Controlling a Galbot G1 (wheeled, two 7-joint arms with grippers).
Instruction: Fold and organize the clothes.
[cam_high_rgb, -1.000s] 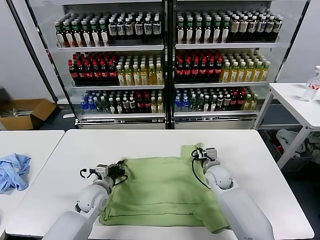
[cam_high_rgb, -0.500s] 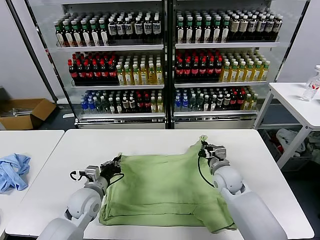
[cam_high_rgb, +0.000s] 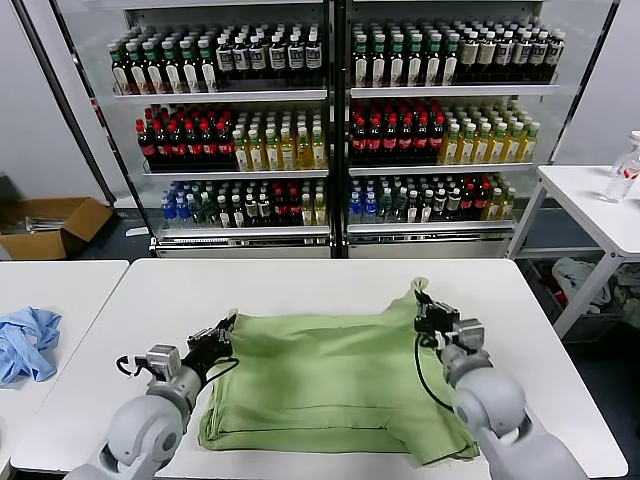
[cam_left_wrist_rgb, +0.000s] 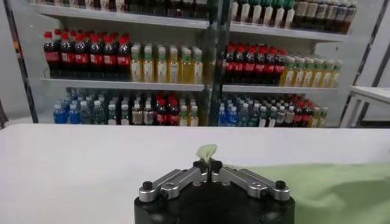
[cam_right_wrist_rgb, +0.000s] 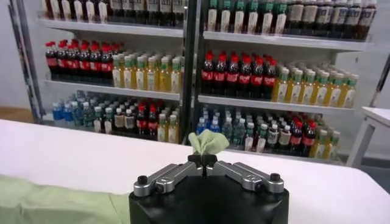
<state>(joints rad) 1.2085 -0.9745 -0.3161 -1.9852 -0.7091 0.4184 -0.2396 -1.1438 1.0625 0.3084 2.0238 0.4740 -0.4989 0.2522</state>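
Observation:
The light green shirt (cam_high_rgb: 330, 375) lies folded on the white table (cam_high_rgb: 300, 280), stretched wide between my two grippers; no print shows on it. My left gripper (cam_high_rgb: 222, 330) is shut on the shirt's far left corner, and a tuft of green cloth (cam_left_wrist_rgb: 206, 151) pokes out between its closed fingers (cam_left_wrist_rgb: 208, 165). My right gripper (cam_high_rgb: 423, 308) is shut on the far right corner, lifted a little above the table, with bunched cloth (cam_right_wrist_rgb: 208, 142) showing above its closed fingers (cam_right_wrist_rgb: 205, 161).
A light blue garment (cam_high_rgb: 25, 342) lies on a second white table at the left. Glass-door coolers full of bottles (cam_high_rgb: 330, 120) stand behind. Another table with a bottle (cam_high_rgb: 625, 170) is at the right; a cardboard box (cam_high_rgb: 50, 225) sits on the floor.
Both grippers have moved up, lifting the shirt's far edge off the table. Both stay shut on the cloth.

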